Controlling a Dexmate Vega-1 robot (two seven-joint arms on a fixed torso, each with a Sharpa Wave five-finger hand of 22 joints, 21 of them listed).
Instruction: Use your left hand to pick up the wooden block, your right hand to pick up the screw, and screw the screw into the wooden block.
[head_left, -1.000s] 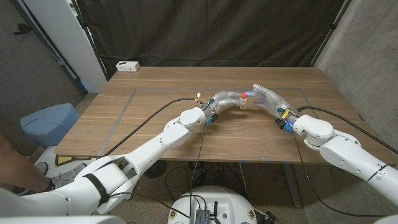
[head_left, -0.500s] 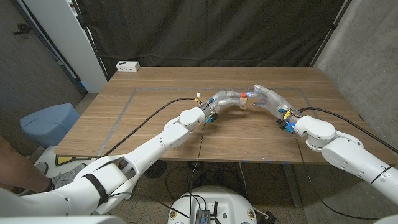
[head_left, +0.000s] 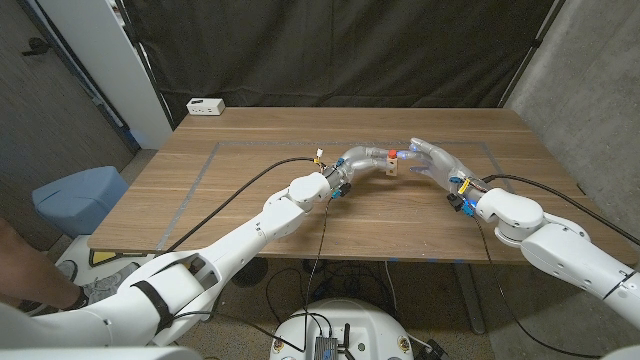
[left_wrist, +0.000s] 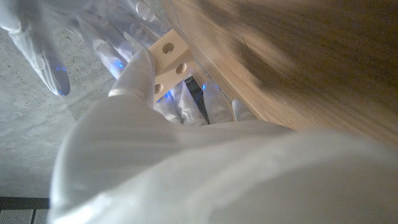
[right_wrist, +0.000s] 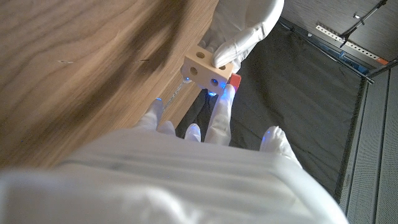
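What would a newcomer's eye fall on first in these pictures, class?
The two white hands meeting over the middle of the wooden table: the left hand holds a small wooden block with round holes, and the right hand reaches its fingers to it. A red part shows at the block's top.

Pale wooden block with round holes in its faces, raised above the table near its middle, red-headed screw at the block's top

Head view looks down over table; both wrist views close, sharing wooden block.
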